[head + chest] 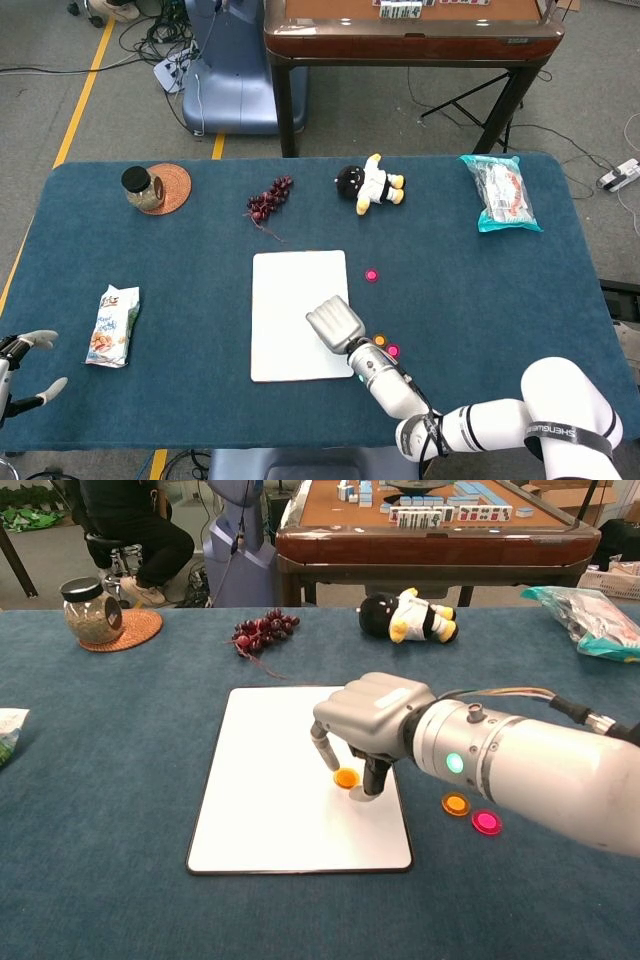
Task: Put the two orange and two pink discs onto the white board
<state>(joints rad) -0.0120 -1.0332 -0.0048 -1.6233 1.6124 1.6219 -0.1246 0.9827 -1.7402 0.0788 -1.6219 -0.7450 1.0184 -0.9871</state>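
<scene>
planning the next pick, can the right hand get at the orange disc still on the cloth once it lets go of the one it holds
Probably yes: the orange disc on the cloth lies bare beside the pink disc, just right of the white board, close under the right hand's forearm, with nothing over it.

You have even, bright overhead light in both views, with no harsh glare. The white board [290,780] reads clean and slightly washed, brightest thing on the blue table [100,780]. Under your right hand [368,720] a soft, short shadow falls on the board. Focus is sharp around the board; the chest view bends slightly toward its edges, and the background beyond the board looks softer.
</scene>
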